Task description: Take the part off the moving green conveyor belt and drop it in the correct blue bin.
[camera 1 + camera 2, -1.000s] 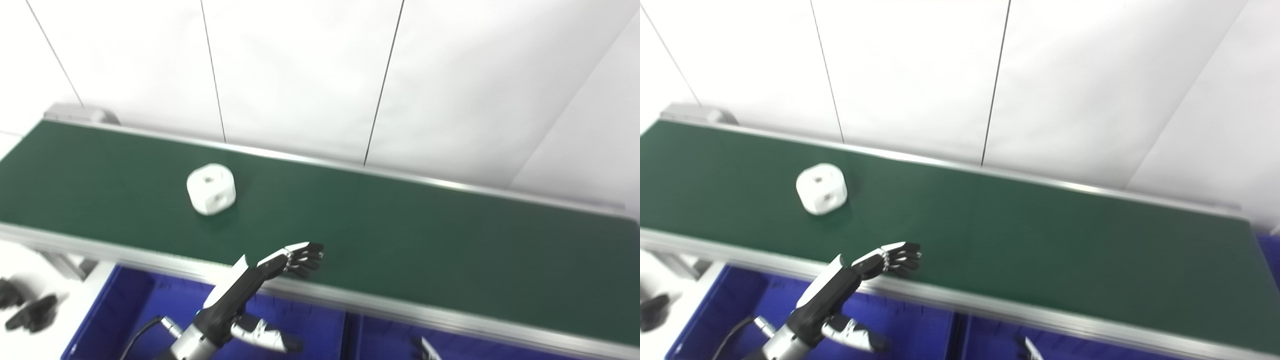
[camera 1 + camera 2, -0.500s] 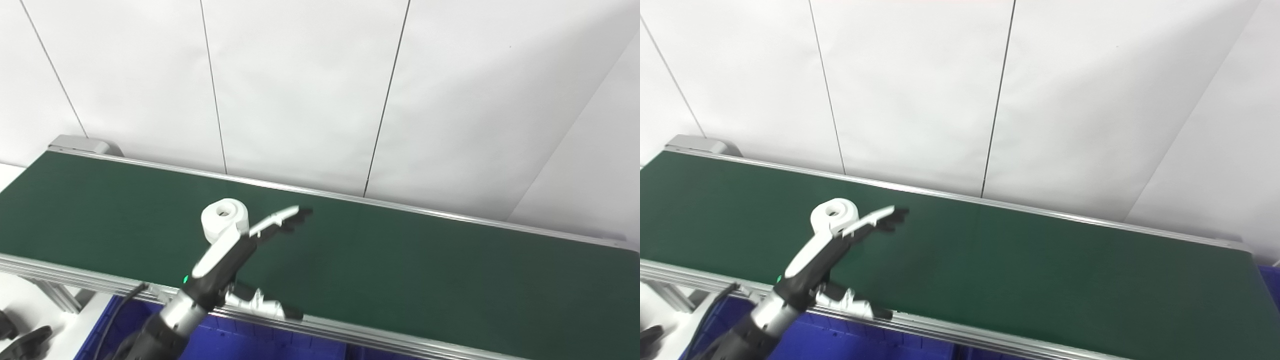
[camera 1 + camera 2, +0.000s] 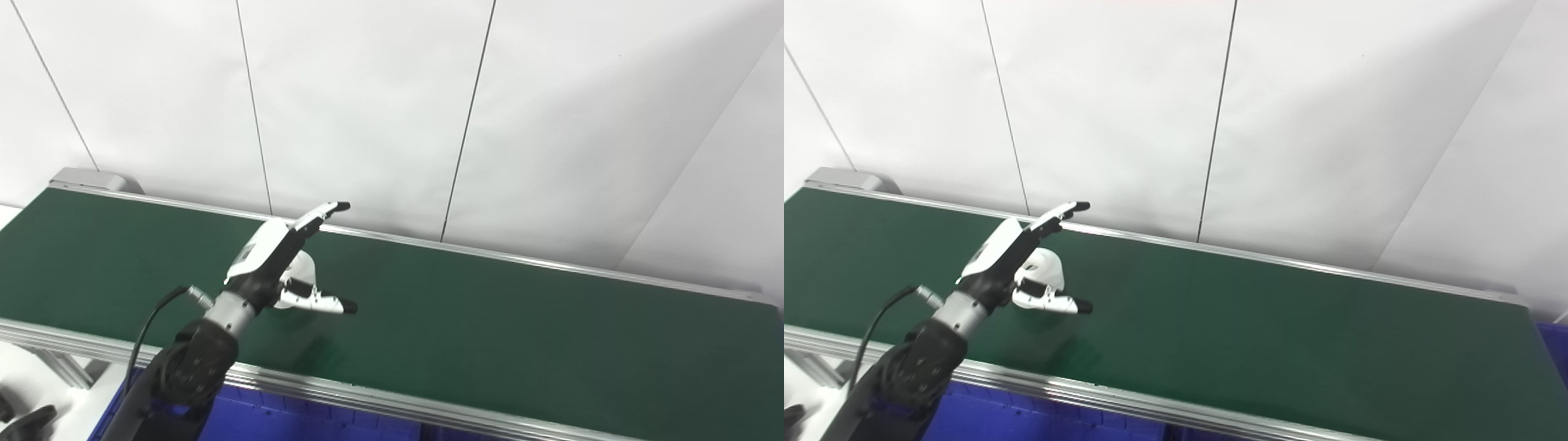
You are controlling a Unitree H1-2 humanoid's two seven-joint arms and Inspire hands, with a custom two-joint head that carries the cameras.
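A white blocky part [image 3: 302,267] [image 3: 1047,266] with round holes sits on the green conveyor belt [image 3: 490,318], mostly hidden behind my left hand. My left hand [image 3: 278,260] [image 3: 1020,257] is over the belt, open, its fingers stretched up and away past the part and its thumb sticking out to the right in front of it. The part lies between fingers and thumb; whether they touch it I cannot tell. My right hand is out of view.
A metal rail [image 3: 367,392] runs along the belt's near edge, with a blue bin [image 3: 275,422] just below it. White wall panels stand behind the belt. The belt's end housing [image 3: 92,180] is at the far left.
My left hand rose from the near rail and reached across the belt to the part. The part rode the belt rightwards. The camera tilted up, so the bins have mostly dropped out of view.
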